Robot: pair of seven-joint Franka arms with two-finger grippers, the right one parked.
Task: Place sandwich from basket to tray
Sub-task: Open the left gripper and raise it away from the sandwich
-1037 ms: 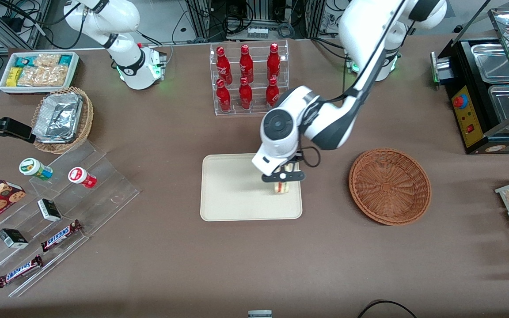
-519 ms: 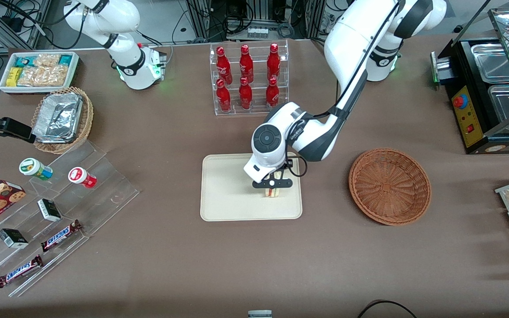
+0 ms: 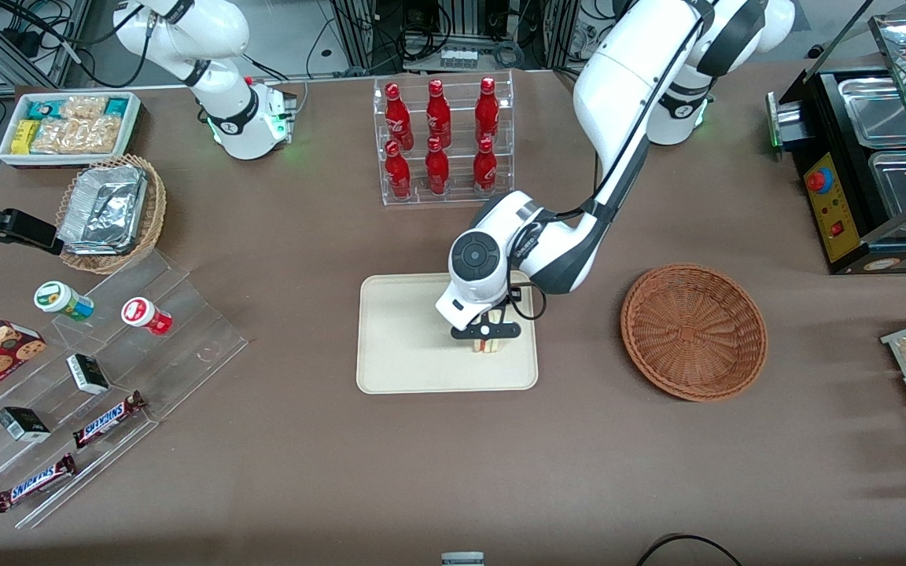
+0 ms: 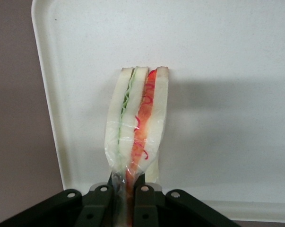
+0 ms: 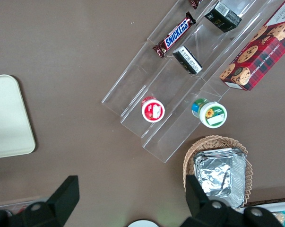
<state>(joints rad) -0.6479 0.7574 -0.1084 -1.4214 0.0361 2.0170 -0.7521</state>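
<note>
- Over the tray, a little to the wicker basket's side of its middle, the pincer (image 3: 487, 338) hangs low, clenched on the wrapped sandwich wedge (image 4: 137, 137).
- In the left wrist view the two black fingers (image 4: 102, 201) pinch the wedge at its narrow end, bread slices squeezed together, with the red and green filling facing the camera.
- The sandwich stands on edge inside the tray rim, a little to the basket side of the middle; whether its lower end already touches the tray floor I cannot tell.
- The basket sits empty on the brown surface (image 3: 579, 456), well apart from the tray, so the carry looks finished and the set-down is the step in hand.
- To do it well, I would lower straight down until the wedge bears on the tray, then part the fingers slowly.
- A tall, thin wedge is likely to topple once let go.
- Lift away vertically so the film wrap does not cling and drag.
</note>
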